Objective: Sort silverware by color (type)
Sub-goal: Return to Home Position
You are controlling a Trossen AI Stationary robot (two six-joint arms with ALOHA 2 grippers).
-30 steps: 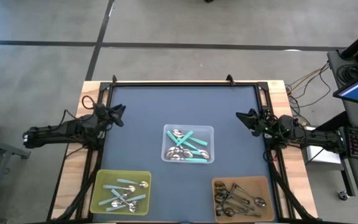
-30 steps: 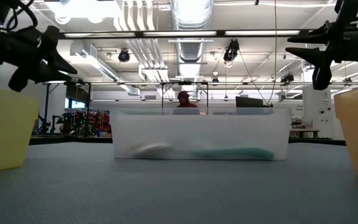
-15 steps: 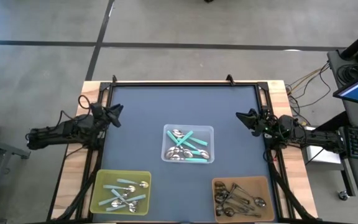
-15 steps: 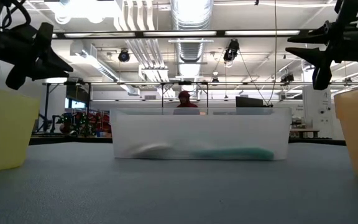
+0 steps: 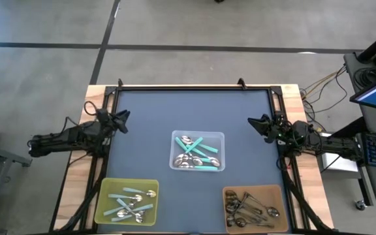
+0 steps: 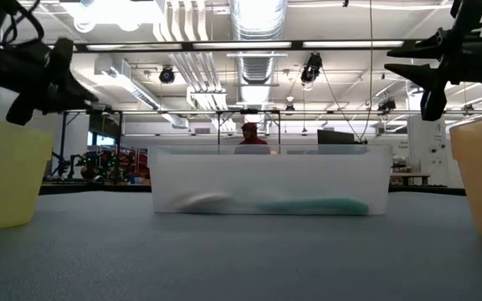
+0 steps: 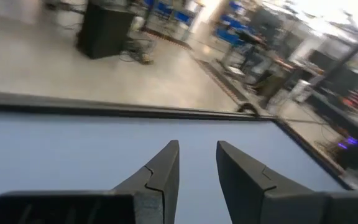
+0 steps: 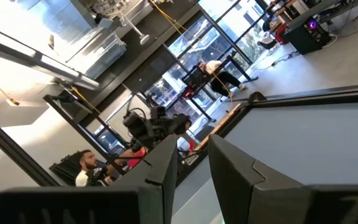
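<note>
Over the table's [image 5: 188, 111] left edge, left hand [image 5: 125, 118] hovers empty, half-parted.

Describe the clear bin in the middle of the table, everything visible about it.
The clear bin is a shallow rectangular tub of see-through, slightly frosted plastic. It stands upright and open-topped near the centre of the dark table mat. Teal-handled spoons with shiny bowls lie inside in a loose crossed heap, resting on its floor. The left end effector and right end effector hang apart from it at the table's sides.
</note>
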